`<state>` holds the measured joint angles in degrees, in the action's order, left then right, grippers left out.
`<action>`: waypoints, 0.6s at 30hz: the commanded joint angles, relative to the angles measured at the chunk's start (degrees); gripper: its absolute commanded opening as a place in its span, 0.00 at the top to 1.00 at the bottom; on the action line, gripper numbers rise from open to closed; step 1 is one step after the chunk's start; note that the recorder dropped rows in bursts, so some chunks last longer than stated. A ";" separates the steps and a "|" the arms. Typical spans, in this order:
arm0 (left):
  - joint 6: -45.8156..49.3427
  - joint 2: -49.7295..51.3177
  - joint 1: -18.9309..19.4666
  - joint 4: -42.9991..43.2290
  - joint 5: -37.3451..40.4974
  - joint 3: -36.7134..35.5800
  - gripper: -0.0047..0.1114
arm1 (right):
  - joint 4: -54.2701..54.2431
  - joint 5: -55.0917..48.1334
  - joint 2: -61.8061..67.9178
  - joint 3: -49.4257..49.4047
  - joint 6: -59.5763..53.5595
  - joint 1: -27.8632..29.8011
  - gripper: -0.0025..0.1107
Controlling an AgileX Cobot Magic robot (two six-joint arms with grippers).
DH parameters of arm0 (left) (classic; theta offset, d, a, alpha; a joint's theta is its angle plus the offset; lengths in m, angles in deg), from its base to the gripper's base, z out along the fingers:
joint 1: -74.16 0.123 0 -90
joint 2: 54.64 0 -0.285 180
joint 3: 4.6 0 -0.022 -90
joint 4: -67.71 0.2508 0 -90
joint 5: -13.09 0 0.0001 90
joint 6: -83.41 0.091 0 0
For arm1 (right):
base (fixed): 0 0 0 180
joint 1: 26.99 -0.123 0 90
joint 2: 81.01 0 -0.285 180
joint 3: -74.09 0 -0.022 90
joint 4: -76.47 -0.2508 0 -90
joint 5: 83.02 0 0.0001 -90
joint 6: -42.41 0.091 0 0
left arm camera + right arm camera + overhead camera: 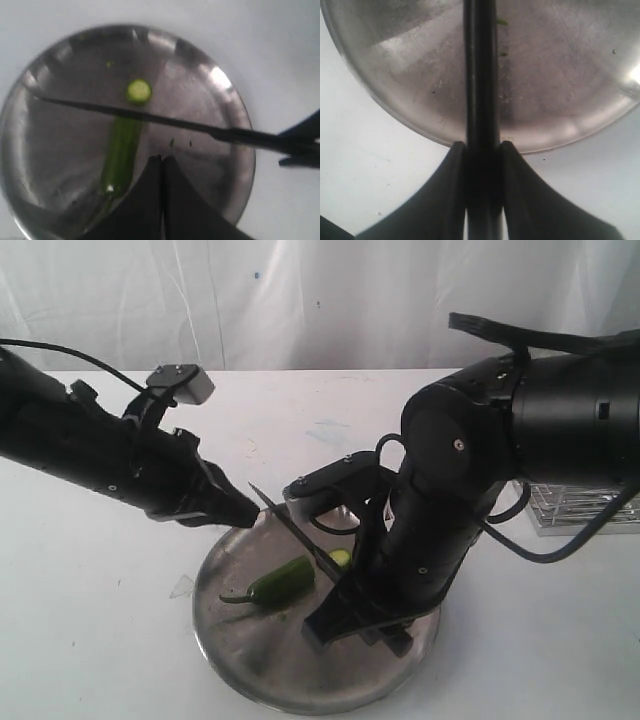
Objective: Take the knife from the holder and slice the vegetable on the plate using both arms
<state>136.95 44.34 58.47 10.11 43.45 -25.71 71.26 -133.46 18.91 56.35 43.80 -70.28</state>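
The steel plate (260, 660) holds the dark green pepper (280, 582), and a cut round slice (340, 558) lies just past its flat end. My right gripper (345, 615) is shut on the black knife's handle (481, 100). The blade (150, 117) is in the air above the pepper (120, 155) at its cut end, beside the slice (138, 91). My left gripper (245, 512) is shut on nothing. Its tips (161, 159) hover over the plate (60, 125) beside the pepper, apart from it. The knife's point (252, 487) sits close to the left gripper.
The wire holder (570, 508) stands at the right behind the right arm, partly hidden by it. A few green specks lie on the plate (560, 75). White tabletop surrounds the plate, with a white curtain behind.
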 commanded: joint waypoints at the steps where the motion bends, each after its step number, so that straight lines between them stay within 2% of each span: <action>1: -5.77 3.86 1.09 10.60 11.12 4.98 0.96 | -1.88 -1.80 -0.55 -0.19 0.00 -0.08 0.98; 6: 3.40 4.52 -0.86 7.05 8.47 7.17 0.96 | -5.10 -7.93 -0.55 -0.19 -2.33 -0.08 0.98; 11: 9.08 7.28 -1.68 5.55 5.50 7.17 0.96 | -5.50 -5.71 -0.55 -0.19 -2.71 -0.08 0.98; 14: 9.61 8.28 -1.68 5.07 5.23 7.17 0.96 | -5.50 -4.35 -0.55 -0.19 -2.41 -0.08 0.98; 18: 10.37 8.18 -1.68 -1.07 4.42 7.20 0.96 | -4.84 -4.06 2.50 -0.19 -2.28 -0.08 0.98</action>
<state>146.17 52.90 57.09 12.30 47.77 -18.66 66.09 -137.93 19.86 56.35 41.83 -70.28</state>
